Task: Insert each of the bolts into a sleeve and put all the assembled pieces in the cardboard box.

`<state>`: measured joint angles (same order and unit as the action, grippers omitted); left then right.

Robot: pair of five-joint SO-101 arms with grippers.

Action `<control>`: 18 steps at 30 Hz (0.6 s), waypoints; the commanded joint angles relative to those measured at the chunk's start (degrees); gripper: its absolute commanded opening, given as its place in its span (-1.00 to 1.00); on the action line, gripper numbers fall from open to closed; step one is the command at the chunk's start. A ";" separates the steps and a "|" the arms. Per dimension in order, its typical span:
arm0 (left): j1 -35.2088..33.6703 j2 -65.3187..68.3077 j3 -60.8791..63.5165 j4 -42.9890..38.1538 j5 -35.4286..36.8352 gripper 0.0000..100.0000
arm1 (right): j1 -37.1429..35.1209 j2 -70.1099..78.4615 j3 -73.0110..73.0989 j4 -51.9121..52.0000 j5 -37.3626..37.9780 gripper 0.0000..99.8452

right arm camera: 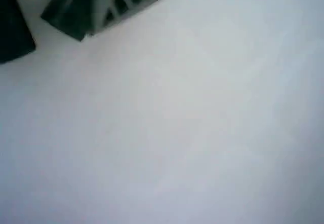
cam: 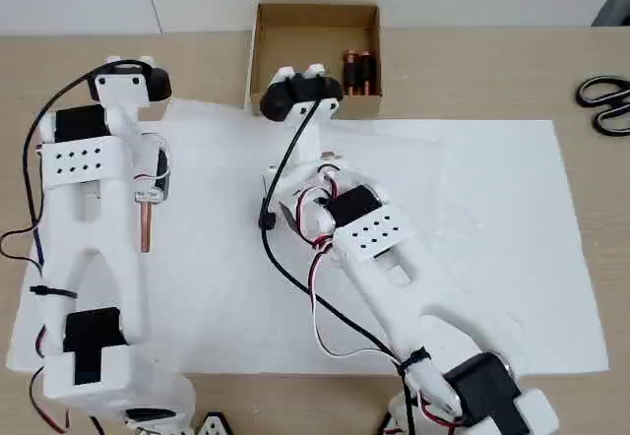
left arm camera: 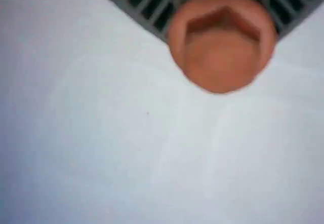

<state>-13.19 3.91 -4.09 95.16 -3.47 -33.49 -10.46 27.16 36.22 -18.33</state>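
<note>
Clenching a copper-coloured bolt [cam: 146, 226], the left pincer [cam: 148, 197] hangs over the left part of a white sheet [cam: 472, 238]. The bolt's shaft sticks out of it toward the near edge of the surface [cam: 472, 71]. In the left wrist view the bolt's rounded end sits between ribbed grey fingers [left arm camera: 142, 1], with the plain sheet behind it; whether the bolt touches the sheet cannot be told. The right pincer [cam: 313, 209] is low over the middle of the sheet, tucked under its own arm in the high view, and whether it is released or clenched cannot be told. Its wrist view shows a dark ribbed part of it over bare sheet. Beyond the sheet's far edge stands the cardboard box [cam: 264, 56], open at the top, with the right arm's black joint overlapping its near wall in the high view. Inside it, two copper-coloured pieces [cam: 359, 71] lie side by side by the right wall. A pair of black-handled scissors [cam: 605, 100] lies on the bare wood at the right edge, well apart from the box and both arms.
</note>
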 commanded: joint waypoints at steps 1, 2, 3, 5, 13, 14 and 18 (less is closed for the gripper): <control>0.44 -3.69 -0.13 0.53 0.09 -0.99 | -0.22 -2.59 -2.46 -3.03 -0.53 -0.58; 0.44 -3.69 -0.13 0.97 0.09 -0.99 | -0.22 -2.51 -2.46 -3.38 -0.53 -0.58; 0.44 -3.69 -0.13 1.14 0.09 -0.99 | -0.22 -2.15 -2.46 -3.47 -0.53 -0.58; 0.44 -3.69 -0.13 1.23 0.09 -0.99 | -0.31 -0.84 -2.64 -3.47 -0.53 -0.58; 0.44 -3.69 -0.13 1.93 0.09 -0.99 | -1.98 5.14 -2.81 -6.90 -0.44 -0.58; 0.44 -3.69 -0.13 1.93 0.09 -0.99 | -2.33 5.41 -2.81 -7.25 -0.44 -0.58; 0.44 -3.69 -0.13 1.67 0.09 -0.99 | -3.38 5.85 -2.81 -8.92 -0.44 -0.58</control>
<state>-13.19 3.91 -4.09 96.75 -3.47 -36.48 -4.31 27.16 28.92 -18.33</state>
